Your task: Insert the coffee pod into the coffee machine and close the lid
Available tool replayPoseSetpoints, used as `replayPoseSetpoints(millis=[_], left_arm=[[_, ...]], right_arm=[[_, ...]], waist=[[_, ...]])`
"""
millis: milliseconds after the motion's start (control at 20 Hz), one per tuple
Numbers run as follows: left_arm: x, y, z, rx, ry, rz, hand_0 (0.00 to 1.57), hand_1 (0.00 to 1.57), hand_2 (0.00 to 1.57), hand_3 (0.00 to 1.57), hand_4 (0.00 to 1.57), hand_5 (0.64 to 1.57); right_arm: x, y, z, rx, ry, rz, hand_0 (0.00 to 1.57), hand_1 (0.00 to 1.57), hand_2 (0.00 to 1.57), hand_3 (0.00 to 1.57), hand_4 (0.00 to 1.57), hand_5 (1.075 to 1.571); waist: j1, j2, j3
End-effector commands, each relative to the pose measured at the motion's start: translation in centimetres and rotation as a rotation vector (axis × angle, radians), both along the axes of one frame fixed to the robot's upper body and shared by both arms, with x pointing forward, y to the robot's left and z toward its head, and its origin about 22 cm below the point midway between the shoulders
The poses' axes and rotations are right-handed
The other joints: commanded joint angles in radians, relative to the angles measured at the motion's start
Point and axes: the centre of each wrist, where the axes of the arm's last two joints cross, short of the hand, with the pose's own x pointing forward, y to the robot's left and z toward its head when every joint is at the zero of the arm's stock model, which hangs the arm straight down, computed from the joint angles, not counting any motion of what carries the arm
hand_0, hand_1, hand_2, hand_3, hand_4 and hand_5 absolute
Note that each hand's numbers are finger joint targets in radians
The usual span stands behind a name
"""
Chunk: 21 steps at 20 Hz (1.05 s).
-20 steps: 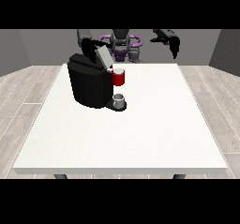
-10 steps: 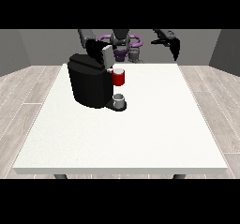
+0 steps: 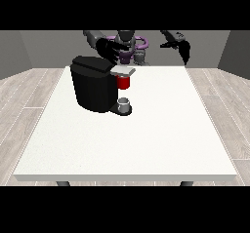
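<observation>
Robot hand at the view's left hovers, fingers spread, above the coffee machine. Its lid looks stiff, hinged and light; pressing its top should suit.

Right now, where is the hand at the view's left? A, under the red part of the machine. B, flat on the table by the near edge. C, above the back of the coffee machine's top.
C: the hand at the view's left sits just above the rear of the coffee machine, well off the table.
</observation>
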Motion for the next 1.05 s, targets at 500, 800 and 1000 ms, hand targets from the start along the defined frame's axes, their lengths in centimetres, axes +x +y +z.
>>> replayPoseSetpoints(millis=[500, 800, 1000], left_arm=[[-0.5, -2.3, -0.6, -0.023, -0.053, -0.006, 0.00, 0.00, 0.00, 0.00, 0.17, 1.571], [-2.5, -2.8, -4.6, -0.042, 0.057, 0.012, 0.00, 0.00, 0.00, 0.00, 0.19, 1.571], [-4.4, 0.3, -5.8, -0.044, 0.071, 0.061, 0.00, 0.00, 0.00, 0.00, 0.19, 1.571]], right_arm=[[-0.6, 3.5, -0.4, 0.025, -0.052, 0.101, 0.00, 0.00, 0.00, 0.00, 0.07, 1.571], [-5.9, 5.2, -6.9, 0.191, 0.045, 0.184, 0.00, 0.00, 0.00, 0.00, 0.27, 1.571], [-8.5, 3.1, -10.4, 0.256, 0.125, 0.098, 0.00, 0.00, 0.00, 0.00, 0.16, 1.571]], waist=[[-0.031, -0.051, 0.0004], [-0.084, -0.174, 0.0006], [-0.134, -0.212, 0.0004]])
